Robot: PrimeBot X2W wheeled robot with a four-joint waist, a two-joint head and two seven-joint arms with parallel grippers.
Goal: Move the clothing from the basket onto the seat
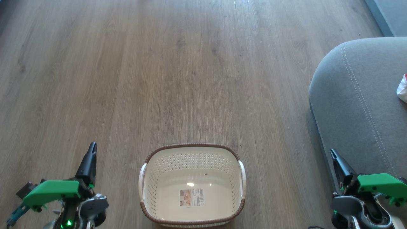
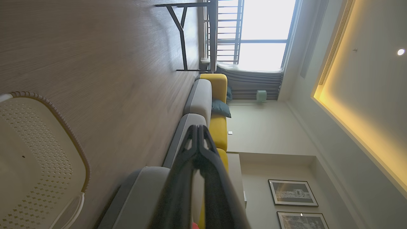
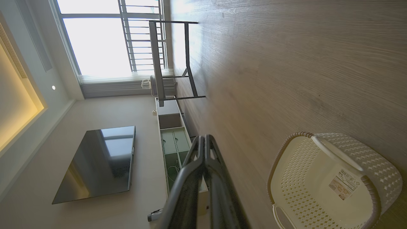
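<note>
Both left tool (image 1: 92,149) and right tool (image 1: 334,155) pinch closed, holding nothing.

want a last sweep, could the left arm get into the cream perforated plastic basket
Probably yes: the basket sits open-topped beside the shut left gripper, with bare wooden floor between them.
</note>
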